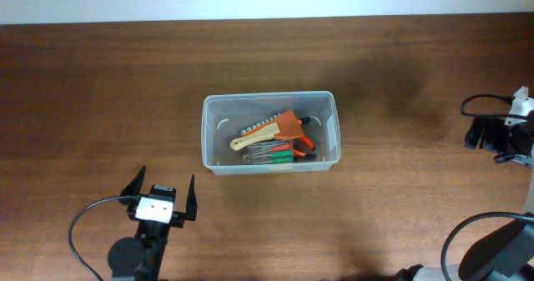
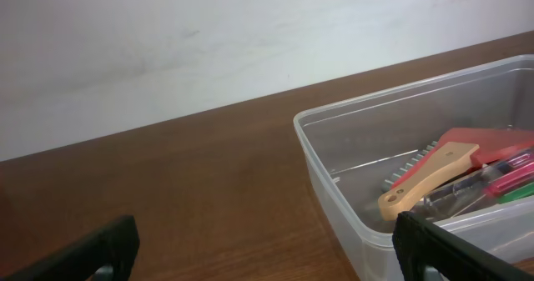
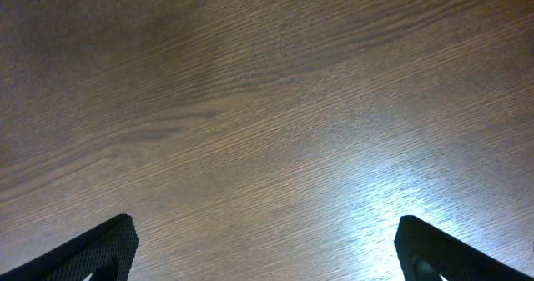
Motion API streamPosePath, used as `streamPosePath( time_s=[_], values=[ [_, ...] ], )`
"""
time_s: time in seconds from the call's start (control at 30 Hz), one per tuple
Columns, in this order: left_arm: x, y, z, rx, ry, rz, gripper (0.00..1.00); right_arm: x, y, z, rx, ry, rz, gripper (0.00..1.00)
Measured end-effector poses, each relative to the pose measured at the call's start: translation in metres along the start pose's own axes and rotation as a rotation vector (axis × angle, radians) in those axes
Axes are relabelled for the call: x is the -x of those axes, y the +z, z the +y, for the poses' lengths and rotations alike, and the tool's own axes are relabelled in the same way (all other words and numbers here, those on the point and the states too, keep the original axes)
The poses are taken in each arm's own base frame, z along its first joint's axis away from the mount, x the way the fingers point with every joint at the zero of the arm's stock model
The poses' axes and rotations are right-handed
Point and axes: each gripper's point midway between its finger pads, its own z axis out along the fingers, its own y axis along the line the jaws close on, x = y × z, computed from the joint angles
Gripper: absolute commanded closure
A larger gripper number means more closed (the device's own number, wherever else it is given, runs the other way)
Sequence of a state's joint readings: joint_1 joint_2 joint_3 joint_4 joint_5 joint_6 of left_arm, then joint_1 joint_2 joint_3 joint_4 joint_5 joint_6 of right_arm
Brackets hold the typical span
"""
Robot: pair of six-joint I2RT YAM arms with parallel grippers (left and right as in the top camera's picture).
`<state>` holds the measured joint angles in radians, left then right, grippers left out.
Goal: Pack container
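Container (image 1: 269, 96) sits near, ahead and right of our left claw (image 1: 167, 176), its long axis crosswise to our reach; both claws gape wide and empty, the right claw (image 3: 265, 224) well apart.

Overhead looks straight down on table (image 1: 100, 81). Left wrist low, near, faces container (image 2: 334, 173), shared with overhead. Right wrist close above table.

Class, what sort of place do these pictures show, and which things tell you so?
Probably a robotics lab workbench: a brown wooden table by a plain white wall, a black robot arm, and a clear rectangular plastic tub holding small hand implements.
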<state>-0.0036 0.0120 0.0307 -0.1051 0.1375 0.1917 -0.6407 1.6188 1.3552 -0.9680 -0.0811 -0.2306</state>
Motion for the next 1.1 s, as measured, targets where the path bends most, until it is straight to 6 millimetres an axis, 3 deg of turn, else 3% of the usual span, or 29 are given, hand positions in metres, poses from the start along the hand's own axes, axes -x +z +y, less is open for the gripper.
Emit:
streamPosePath(
  time_s=[0.8, 0.93, 1.1],
  values=[
    [0.0, 0.0, 0.0, 0.0, 0.0, 0.0, 0.01, 0.003, 0.0, -0.001, -0.003, -0.002, -0.011, 0.01],
    [0.0, 0.0, 0.0, 0.0, 0.0, 0.0, 0.01, 0.015, 0.0, -0.003, -0.011, -0.006, -0.06, 0.01],
    [0.0, 0.0, 0.0, 0.0, 0.0, 0.0, 0.01, 0.056, -0.021, -0.007, -0.039, -0.027, -0.269, 0.01]
  ],
)
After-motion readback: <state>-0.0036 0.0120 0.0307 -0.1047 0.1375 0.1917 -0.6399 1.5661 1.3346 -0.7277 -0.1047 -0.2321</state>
